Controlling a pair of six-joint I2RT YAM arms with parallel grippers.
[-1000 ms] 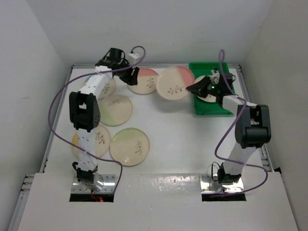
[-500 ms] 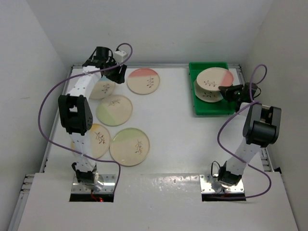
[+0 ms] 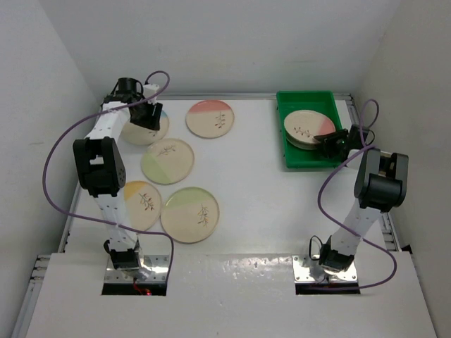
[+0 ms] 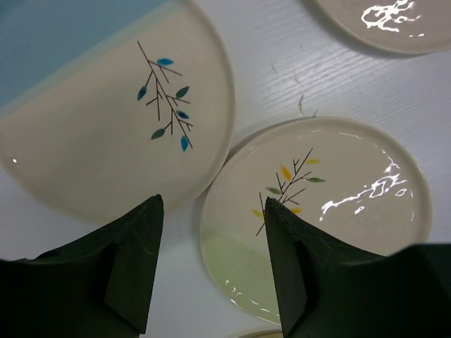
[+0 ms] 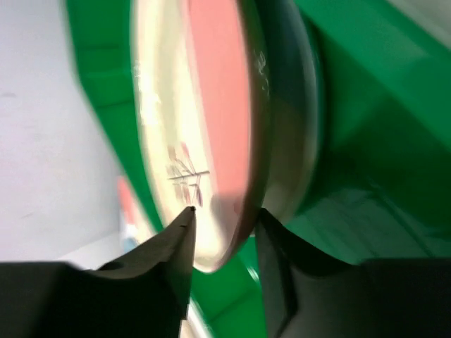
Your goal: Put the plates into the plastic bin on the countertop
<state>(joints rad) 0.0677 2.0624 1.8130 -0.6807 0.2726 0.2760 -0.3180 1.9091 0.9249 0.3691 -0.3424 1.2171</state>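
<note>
My left gripper [image 3: 149, 118] is open and empty over the blue-segment plate [image 3: 139, 133] at the far left of the white countertop [image 3: 254, 190]. In the left wrist view its open jaws [image 4: 211, 211] hang over the gap between that blue plate [image 4: 106, 113] and a green-segment plate [image 4: 317, 204]. The green bin [image 3: 299, 160] holds a pink-segment plate [image 3: 307, 127] lying on another plate. My right gripper [image 3: 325, 143] is at that plate's near-right rim. In the right wrist view its fingers [image 5: 180, 239] stand open astride the pink plate's rim [image 5: 211, 141], inside the bin [image 5: 373, 105].
Besides the blue plate, a pink plate [image 3: 210, 118], a green plate [image 3: 168, 160], a yellow plate [image 3: 143, 205] and another green plate [image 3: 190, 214] lie on the left half of the countertop. White walls enclose the back and sides. Purple cables loop beside both arms.
My right gripper carried the pink plate into the bin and lowered it flat onto the plate there. My left gripper swung left from near the pink plate to above the blue plate.
</note>
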